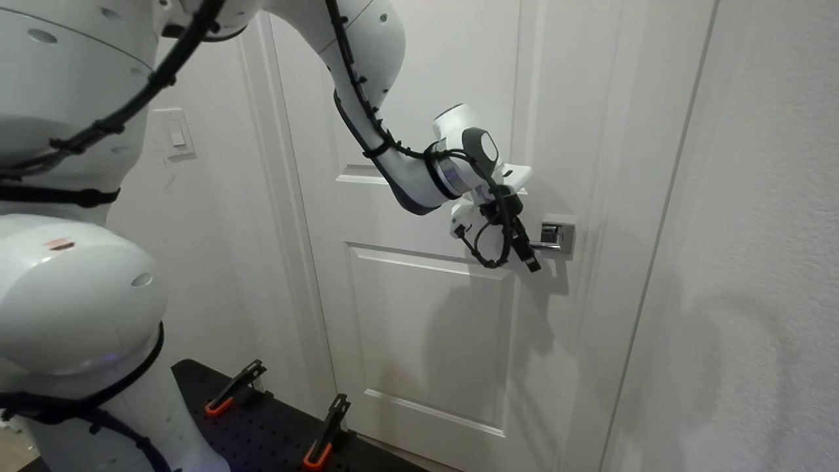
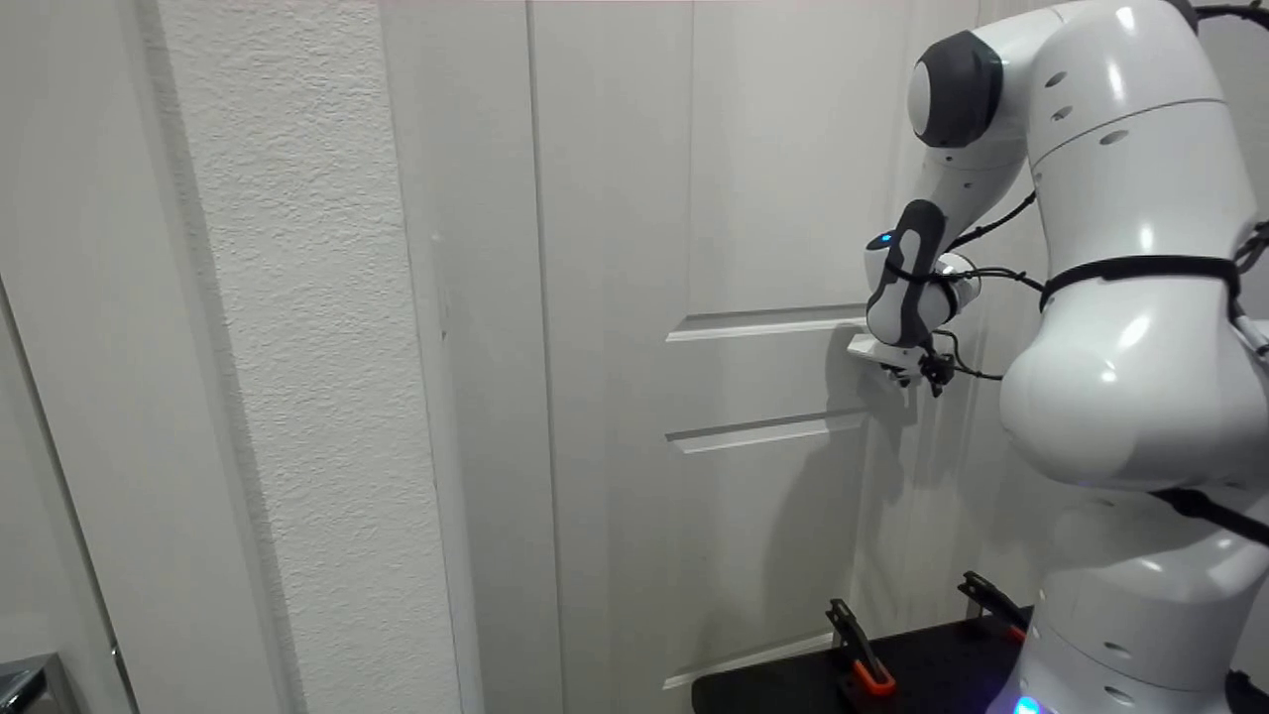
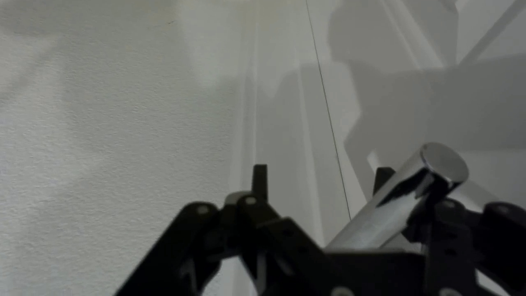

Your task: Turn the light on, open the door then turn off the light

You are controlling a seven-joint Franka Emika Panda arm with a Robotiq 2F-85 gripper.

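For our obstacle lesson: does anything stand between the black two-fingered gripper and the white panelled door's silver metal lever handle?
Nothing visible does: in the wrist view, the silver metal lever handle partly covers one finger of the open black gripper; contact is unclear.
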